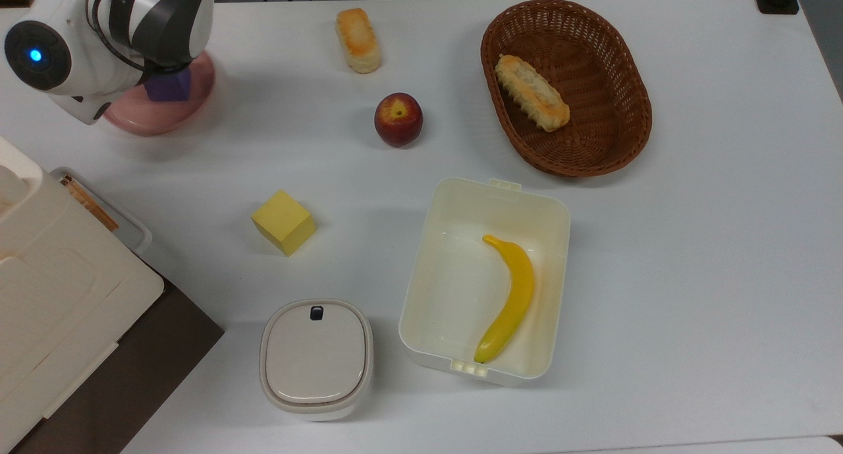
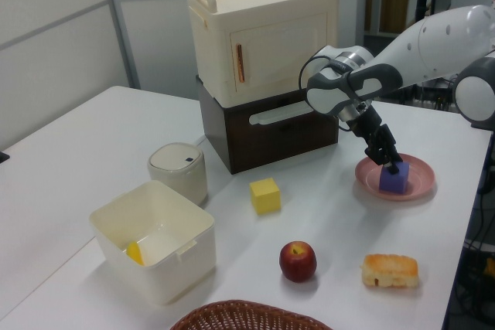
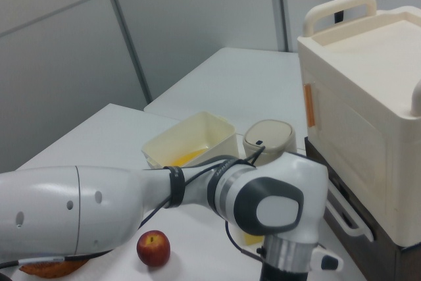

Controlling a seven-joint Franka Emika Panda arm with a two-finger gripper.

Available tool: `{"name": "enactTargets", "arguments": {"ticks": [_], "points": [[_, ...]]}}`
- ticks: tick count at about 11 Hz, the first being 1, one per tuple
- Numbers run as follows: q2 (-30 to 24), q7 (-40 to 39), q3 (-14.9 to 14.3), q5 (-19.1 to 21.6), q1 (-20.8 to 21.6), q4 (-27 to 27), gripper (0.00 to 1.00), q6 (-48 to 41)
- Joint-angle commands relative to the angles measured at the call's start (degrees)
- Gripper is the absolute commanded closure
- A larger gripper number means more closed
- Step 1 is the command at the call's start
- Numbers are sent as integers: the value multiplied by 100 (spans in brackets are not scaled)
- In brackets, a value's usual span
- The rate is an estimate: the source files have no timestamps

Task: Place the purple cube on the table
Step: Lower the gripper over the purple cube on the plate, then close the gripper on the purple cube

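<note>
The purple cube (image 2: 393, 178) sits on the round pink plate (image 2: 418, 188), toward the plate's middle in the left view; in the top view it shows at the plate's upper part, half under the arm's wrist. The plate rests on the white tabletop (image 1: 691, 256) at the top view's far left, near the cream cabinet (image 2: 263, 36).

The hand (image 2: 390, 165) is at the cube's top, fingers pointing down onto it. Whether the fingers are clamped on the block or merely around it cannot be told.

Handling, as a judgement: the cube looks matte, plain-faced and solid, probably light and stiff, not fragile. Flat parallel faces suit a two-finger pinch across opposite sides, taken at mid-height or a little above. The matte surface should not be slippery. The raised plate rim is the one hazard: the block needs to clear it on the way out.

Bare tabletop lies just beside the plate, between it and the yellow cube (image 1: 283, 222) and apple (image 1: 398, 119). That area looks suitable for set-down.
</note>
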Motion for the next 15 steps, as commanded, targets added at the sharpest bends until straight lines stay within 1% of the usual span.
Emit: {"name": "enactTargets", "arguments": {"ticks": [1,3,4,5,6,7,9,12,15], "points": [[-345,-32,45,-121,258,76,71,-128],[-547,-15,45,-77,443,111,71,-172],[-565,-23,45,-51,505,181,70,-311],[-557,-84,45,-120,532,207,53,-365],[-531,-85,45,-130,532,190,11,-365],[-513,-102,36,-139,523,181,0,-365],[-443,-94,10,-139,497,111,0,-365],[-188,-50,-17,-174,453,58,0,-304],[49,-50,-8,-410,391,58,0,-278]]}}
